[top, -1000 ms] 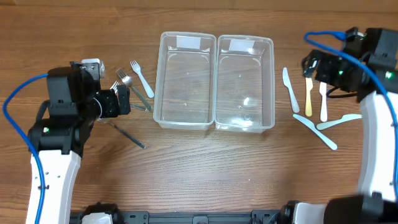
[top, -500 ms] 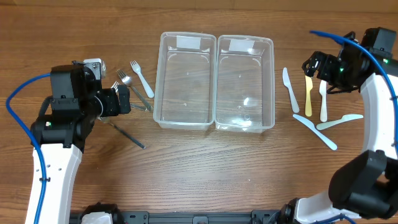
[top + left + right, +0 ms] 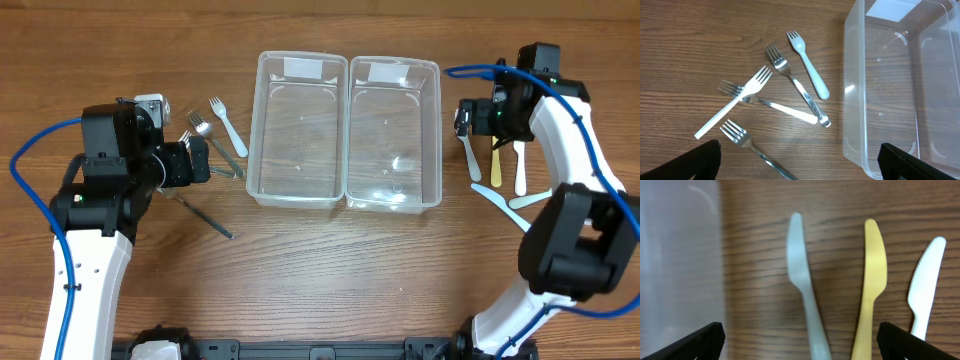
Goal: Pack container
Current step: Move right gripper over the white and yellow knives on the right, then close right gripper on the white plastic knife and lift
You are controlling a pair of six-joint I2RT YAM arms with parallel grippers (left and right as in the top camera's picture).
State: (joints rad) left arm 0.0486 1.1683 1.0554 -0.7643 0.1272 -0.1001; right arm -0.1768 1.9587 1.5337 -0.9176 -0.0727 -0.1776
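The tabletop (image 3: 320, 290) is carrying two clear containers (image 3: 297, 202) side by side near its far edge. Forks (image 3: 228, 128) are lying toward the left edge, plastic knives (image 3: 520, 178) toward the right.

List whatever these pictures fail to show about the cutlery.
- Right wrist view: the handles of the pale blue knife, yellow knife and white knife are cut off by the bottom edge.
- Left wrist view: the lowest metal fork loses its handle at the bottom edge.
- Overhead: the left jaws cover part of the forks, so the count there is unclear.
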